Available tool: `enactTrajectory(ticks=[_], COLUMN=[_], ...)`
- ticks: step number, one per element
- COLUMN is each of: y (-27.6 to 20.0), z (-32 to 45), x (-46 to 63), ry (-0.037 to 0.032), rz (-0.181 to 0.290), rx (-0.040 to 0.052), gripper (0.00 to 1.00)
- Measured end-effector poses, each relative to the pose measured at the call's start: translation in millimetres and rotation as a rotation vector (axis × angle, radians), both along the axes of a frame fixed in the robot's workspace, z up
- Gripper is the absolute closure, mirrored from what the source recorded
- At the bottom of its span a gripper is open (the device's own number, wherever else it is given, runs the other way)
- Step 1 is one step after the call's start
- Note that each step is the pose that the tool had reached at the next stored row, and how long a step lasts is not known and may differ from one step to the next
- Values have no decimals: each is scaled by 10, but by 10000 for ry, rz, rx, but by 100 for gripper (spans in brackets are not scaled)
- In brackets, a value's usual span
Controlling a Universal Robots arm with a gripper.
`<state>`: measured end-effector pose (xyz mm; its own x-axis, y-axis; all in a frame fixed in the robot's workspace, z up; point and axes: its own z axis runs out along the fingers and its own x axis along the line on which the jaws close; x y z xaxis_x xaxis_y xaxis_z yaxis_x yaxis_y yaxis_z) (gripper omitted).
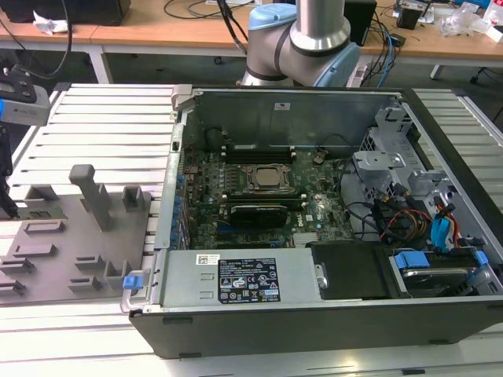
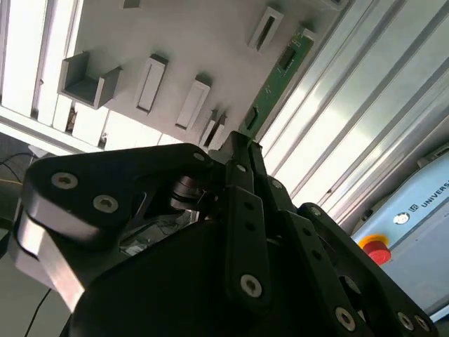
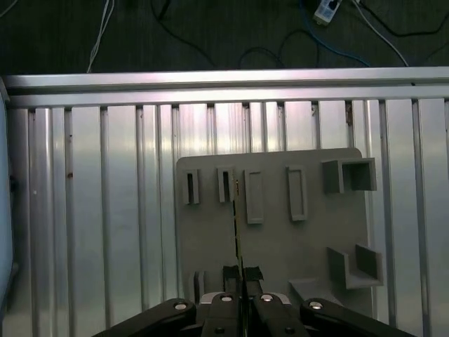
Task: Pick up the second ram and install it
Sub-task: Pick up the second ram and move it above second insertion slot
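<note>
The slatted aluminium bench (image 1: 102, 118) carries an open computer case (image 1: 314, 330), with its motherboard (image 1: 314, 212) exposed. At the exterior view's left lies a grey tray (image 1: 71, 251) with rectangular pockets. In both wrist views the end effector (image 3: 242, 275) (image 2: 238, 146) hangs over that tray (image 3: 280, 246) (image 2: 196, 42), its fingers pressed together and pinching the second ram (image 2: 270, 88). The thin green stick juts out from the fingertips and appears edge-on (image 3: 237, 210) in the first wrist view. It does not touch the tray.
</note>
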<state>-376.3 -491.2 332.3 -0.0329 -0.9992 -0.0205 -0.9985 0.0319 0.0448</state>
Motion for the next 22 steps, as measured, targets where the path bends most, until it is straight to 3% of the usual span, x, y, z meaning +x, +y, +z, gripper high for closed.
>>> enactTrajectory(ticks=[12, 22], y=[0, 1], z=[222, 453], x=[0, 0], ry=[0, 0], rz=[0, 0], rx=[0, 0], gripper=[87, 87])
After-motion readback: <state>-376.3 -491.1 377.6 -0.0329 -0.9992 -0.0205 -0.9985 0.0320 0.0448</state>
